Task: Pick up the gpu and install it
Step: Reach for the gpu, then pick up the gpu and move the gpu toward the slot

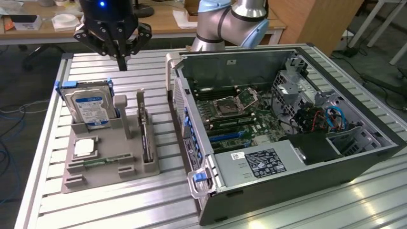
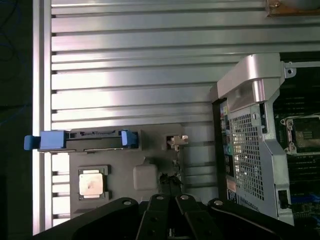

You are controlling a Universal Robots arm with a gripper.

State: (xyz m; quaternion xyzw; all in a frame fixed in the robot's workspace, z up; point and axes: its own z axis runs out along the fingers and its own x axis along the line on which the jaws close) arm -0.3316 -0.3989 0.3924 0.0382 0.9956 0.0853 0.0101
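We find the black claw (image 1: 121, 63) shut and empty, hanging above the slatted aluminium table (image 1: 95, 67). The thin dark green gpu (image 1: 145, 139) stands on edge in the grey plastic holder tray (image 1: 95, 177), well apart from it. Risk: a descent with the jaws closed would strike the card's edge instead of straddling it, or clip the blue-labelled silver hard drive (image 1: 91, 106)

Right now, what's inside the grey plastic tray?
Blue-labelled silver hard drive, square silvery chip, green memory stick, dark upright gpu card. The tray hides the drive's and card's bottoms.
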